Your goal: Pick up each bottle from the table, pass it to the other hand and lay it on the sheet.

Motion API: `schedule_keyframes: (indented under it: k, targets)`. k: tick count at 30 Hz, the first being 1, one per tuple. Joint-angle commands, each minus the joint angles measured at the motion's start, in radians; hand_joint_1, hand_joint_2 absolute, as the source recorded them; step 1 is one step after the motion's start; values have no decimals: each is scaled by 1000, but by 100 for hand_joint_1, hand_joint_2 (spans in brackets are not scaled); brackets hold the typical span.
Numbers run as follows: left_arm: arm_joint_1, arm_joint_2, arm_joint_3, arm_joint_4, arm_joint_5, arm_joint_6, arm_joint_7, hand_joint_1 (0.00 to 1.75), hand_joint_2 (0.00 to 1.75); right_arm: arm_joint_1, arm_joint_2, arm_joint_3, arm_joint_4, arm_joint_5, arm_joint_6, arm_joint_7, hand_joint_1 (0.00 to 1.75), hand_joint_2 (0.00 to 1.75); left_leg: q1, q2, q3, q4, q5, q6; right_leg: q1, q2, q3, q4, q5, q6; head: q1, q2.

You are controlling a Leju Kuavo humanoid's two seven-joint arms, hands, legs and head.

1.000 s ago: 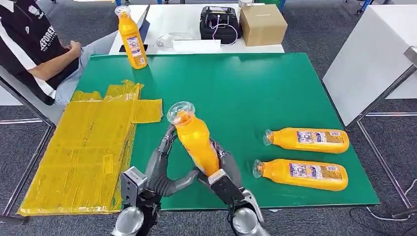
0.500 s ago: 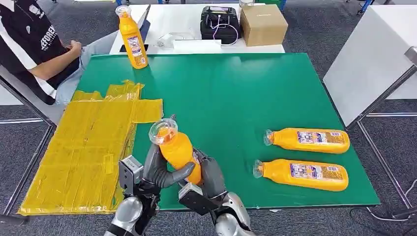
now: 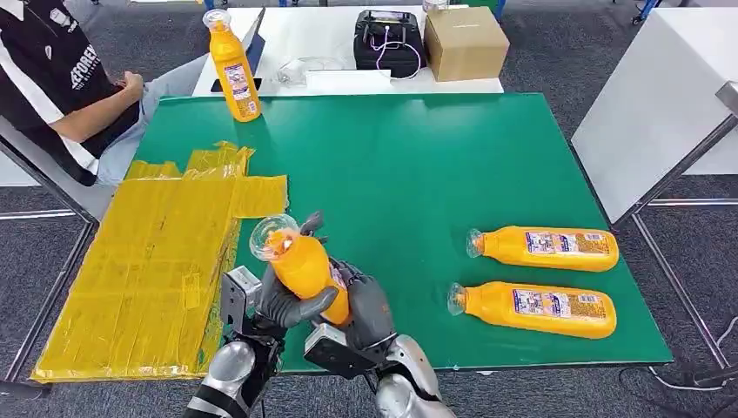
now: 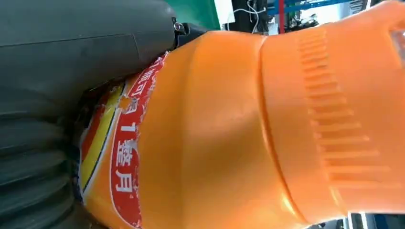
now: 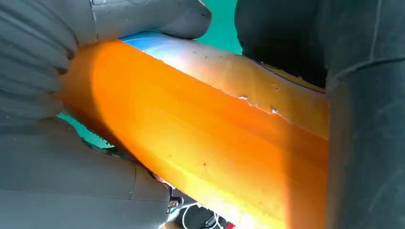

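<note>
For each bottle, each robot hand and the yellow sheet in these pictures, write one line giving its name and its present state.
Held bottle: lifted off the table, tilted, gripped by both hands.
Left hand: wrapped around the held bottle.
Right hand: gripping the held bottle.
Far lying bottle: on its side.
Near lying bottle: on its side.
Standing bottle: upright.
Yellow sheet: spread flat, bare.

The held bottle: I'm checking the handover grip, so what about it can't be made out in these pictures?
- Base of the held bottle: head view, hidden behind the left hand and right hand.
- Cap: left wrist view, cut off by the picture's edge.
- Label text: left wrist view, partly covered by the hand; head view, too small.
- Which hand bears the weight: both wrap it; cannot tell.
</note>
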Motion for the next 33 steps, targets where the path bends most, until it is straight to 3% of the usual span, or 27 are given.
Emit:
schedule_keyframes:
  k: [1,20,21,22,23,32,33]
  targets:
    - [-56,-1,-12,93,-14,11,10,175,175,-26,-13,132,61,14,8,-15,175,175,1,1,5,-1,-2,-1,1,0,5,-2,-1,-1,0,0]
    - [-35,-14,19,49,12,30,-7,175,175,-33,-11,126,83,10,1,-8,175,175,0,1,3,0,-1,-1,1,0,4,-1,-1,0,0,0]
    - [-33,-14,22,45,16,32,-8,175,175,-32,-11,125,82,11,-2,-8,162,175,1,1,5,-1,-3,-1,1,0,6,-2,-2,-1,0,0]
    - [-32,-14,24,42,19,34,-8,175,175,-30,-10,122,80,10,-7,-9,9,175,1,1,4,-1,-2,-1,1,0,5,-2,-2,-1,0,0]
    - [-29,-14,31,35,26,37,-9,175,175,-26,-11,120,76,10,-15,-10,0,175,1,1,3,0,-2,0,1,0,4,-1,-1,-1,0,0]
    - [-23,-15,92,-10,96,65,-4,175,175,27,-38,100,-17,16,-26,-4,0,175,2,1,7,-1,-3,-1,2,-1,9,-3,-3,-1,0,0]
    - [-23,-13,102,-14,104,70,-2,175,175,29,-43,99,-24,17,-30,-4,0,175,1,0,2,0,-1,0,1,-1,3,-1,-1,0,0,0]
